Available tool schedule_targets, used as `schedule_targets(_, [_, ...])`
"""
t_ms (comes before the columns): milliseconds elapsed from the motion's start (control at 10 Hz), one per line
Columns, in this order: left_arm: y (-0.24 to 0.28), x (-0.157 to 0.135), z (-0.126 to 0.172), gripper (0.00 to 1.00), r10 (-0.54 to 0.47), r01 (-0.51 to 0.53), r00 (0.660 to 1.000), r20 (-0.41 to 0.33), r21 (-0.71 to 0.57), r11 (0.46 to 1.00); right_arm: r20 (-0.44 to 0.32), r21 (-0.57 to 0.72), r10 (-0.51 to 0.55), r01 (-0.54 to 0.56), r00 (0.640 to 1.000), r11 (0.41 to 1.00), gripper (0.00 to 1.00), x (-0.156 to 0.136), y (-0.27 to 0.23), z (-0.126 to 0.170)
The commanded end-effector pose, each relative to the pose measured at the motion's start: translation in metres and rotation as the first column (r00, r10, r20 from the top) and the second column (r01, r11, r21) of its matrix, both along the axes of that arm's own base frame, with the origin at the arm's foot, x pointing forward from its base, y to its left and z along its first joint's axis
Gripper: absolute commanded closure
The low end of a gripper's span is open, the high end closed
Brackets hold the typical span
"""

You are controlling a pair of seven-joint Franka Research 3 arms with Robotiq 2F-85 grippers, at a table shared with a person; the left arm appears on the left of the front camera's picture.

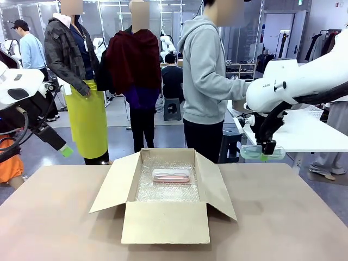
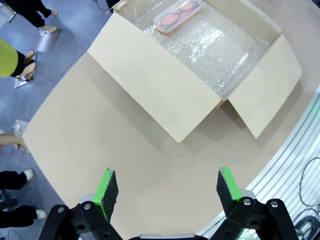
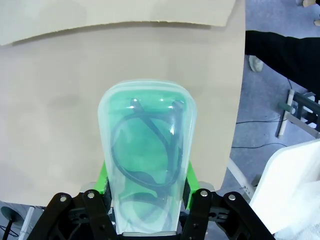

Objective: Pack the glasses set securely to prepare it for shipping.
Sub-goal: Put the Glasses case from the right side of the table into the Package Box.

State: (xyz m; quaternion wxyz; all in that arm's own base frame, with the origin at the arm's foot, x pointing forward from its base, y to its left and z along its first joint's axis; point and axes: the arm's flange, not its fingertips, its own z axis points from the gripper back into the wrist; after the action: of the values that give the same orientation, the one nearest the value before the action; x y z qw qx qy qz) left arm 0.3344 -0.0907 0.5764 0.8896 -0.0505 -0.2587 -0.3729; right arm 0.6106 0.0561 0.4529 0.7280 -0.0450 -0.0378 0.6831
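Note:
A pale pink glasses case lies on bubble wrap inside the open cardboard box at the table's middle. The mint-green glasses case, with dark glasses inside, hangs in the air above the table's right side. My right gripper is shut on it across its width. My left gripper stands open high above the table's near left part, with nothing between its green pads. Its arm shows at the left edge in the front view.
The box's four flaps are spread outward and its floor is lined with bubble wrap. A person in a grey hoodie stands at the table's far side; others stand behind. A white side table is at the right.

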Motion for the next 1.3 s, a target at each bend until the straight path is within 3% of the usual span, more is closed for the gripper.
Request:
schedule_targets(0, [0.001, 0.001, -0.001, 0.0, -0.01, 0.011, 1.0, 0.018, -0.014, 1.0, -0.02, 0.044, -0.039, 0.04, 0.999, 0.998, 0.5, -0.012, 0.0, -0.017])
schedule_targets(100, [0.001, 0.001, -0.001, 0.0, -0.01, 0.011, 1.0, 0.018, -0.014, 1.0, 0.0, 0.0, 0.0, 0.0, 1.0, 1.0, 0.5, 0.0, 0.0, 0.0])
schedule_targets(600, [0.001, 0.001, -0.001, 0.0, -0.01, 0.011, 1.0, 0.018, -0.014, 1.0, 0.0, 0.0, 0.0, 0.0, 1.0, 1.0, 0.5, 0.0, 0.0, 0.0])
schedule_targets(700, [0.001, 0.001, -0.001, 0.0, -0.01, 0.011, 1.0, 0.018, -0.014, 1.0, -0.001, 0.013, -0.008, 0.008, 1.0, 1.0, 0.37, -0.001, -0.001, 0.0])
schedule_targets(900, [0.001, 0.001, -0.001, 0.0, -0.01, 0.011, 1.0, 0.018, -0.014, 1.0, 0.035, 0.005, 0.065, -0.066, 0.997, 0.998, 0.37, -0.017, 0.055, 0.031])
schedule_targets(1200, [0.001, 0.001, -0.001, 0.0, -0.01, 0.011, 1.0, 0.018, -0.014, 1.0, 0.003, 0.032, 0.097, -0.097, 0.995, 0.995, 0.37, -0.04, 0.143, 0.052])
